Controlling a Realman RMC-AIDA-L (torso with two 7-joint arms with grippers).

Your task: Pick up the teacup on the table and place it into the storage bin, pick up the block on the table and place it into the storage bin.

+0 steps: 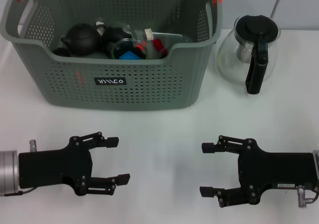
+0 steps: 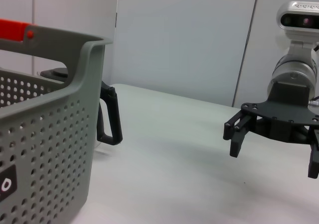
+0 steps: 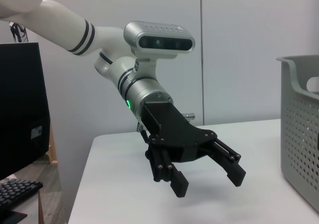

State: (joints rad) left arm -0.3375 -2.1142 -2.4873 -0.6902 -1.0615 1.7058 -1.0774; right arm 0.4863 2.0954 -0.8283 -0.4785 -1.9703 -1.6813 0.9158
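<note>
The storage bin point(image 1: 117, 79) sits at 12 o'clock on the table point(image 1: 164, 134); inside lie a blue block point(image 1: 130, 56) and dark teaware, so loading appears complete. Left gripper point(image 1: 115, 160) at 7 o'clock and right gripper point(image 1: 208, 169) at 5 o'clock rest low, jaws apart, empty.

One storage bin point(image 1: 149, 79) stood on one white table point(image 1: 164, 129), and one glass coffee pot point(image 1: 249, 52) stood beside it. Inside the bin lay two dark teapots point(image 1: 79, 39), one blue block point(image 1: 130, 56) and one red block point(image 1: 159, 45), with some clear glassware among them too jumbled to count. Two grippers were in view, the left gripper point(image 1: 114, 160) and the right gripper point(image 1: 208, 168), each with two fingers held apart.
</note>
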